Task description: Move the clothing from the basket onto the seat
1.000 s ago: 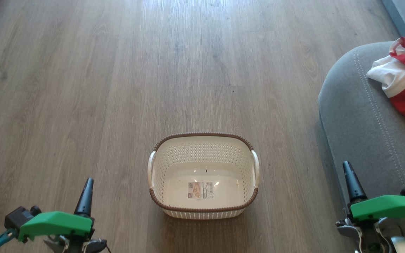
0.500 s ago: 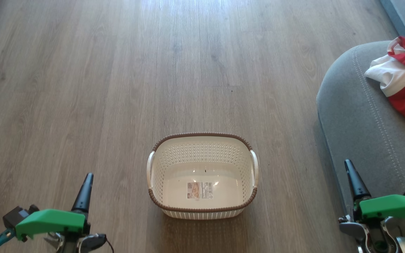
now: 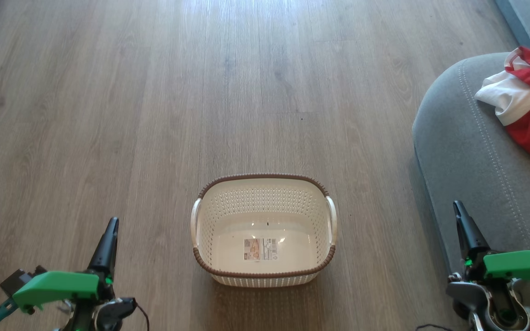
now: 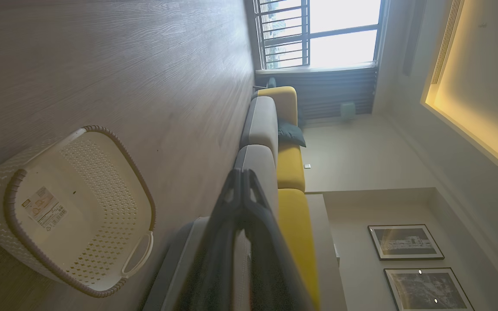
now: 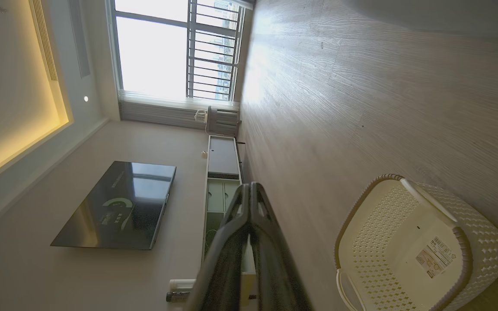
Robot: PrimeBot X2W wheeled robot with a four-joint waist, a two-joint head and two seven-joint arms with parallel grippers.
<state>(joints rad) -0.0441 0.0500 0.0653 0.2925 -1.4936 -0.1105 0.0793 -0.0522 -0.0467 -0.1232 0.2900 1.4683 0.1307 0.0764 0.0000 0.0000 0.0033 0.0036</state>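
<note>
Both grippers closed and empty; clothing on the seat, basket bare.

The left gripper (image 3: pixel 111 225) at the near left and the right gripper (image 3: pixel 457 207) at the near right each have their two dark fingers pressed together on nothing, pointing away from the robot. Between them and a little farther off, the basket (image 3: pixel 265 176) stands upright on the wooden floor (image 3: pixel 154 115), with nothing in it but the label (image 3: pixel 261 248) on its bottom. The red and white clothing (image 3: pixel 529 124) lies crumpled on the grey seat (image 3: pixel 467 151) at the far right, well apart from the basket. The task looks done. What remains, I judge, is to rest the arms without brushing the clothing or nudging the basket.
</note>
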